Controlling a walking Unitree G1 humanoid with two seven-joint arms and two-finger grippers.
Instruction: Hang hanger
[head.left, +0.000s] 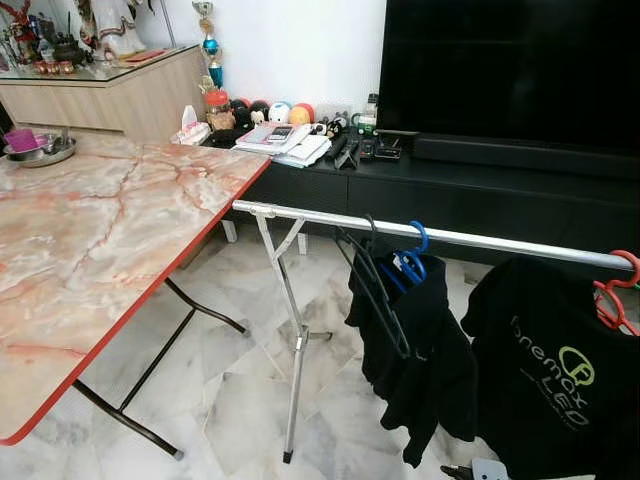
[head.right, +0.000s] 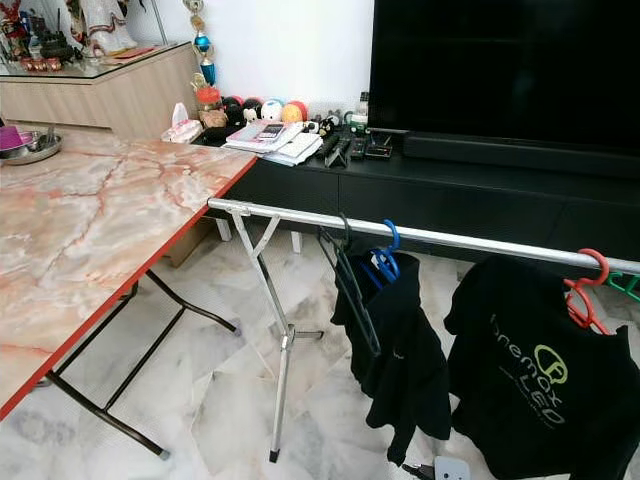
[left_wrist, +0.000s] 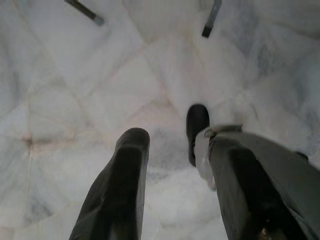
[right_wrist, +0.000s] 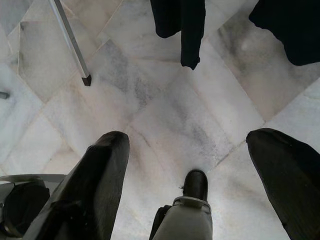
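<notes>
— While the head views looked down, where were the hangers?

— On the silver rail (head.left: 440, 236) across mid-frame: a black hanger (head.left: 372, 280) and a blue one (head.left: 410, 262) with a dark garment (head.left: 415, 350), and a red one (head.left: 612, 295) at right carrying a black shirt (head.left: 555, 385). The table (head.left: 90, 250) filled the left.

— And the wrist views?

— The left hand (left_wrist: 172, 175) hung over marble floor (left_wrist: 75, 100), fingers apart, holding nothing. The right hand (right_wrist: 200, 180) was spread wide and likewise bare.

— So which step?

— No hanger was gripped, I judged; next called for picking one up.
</notes>
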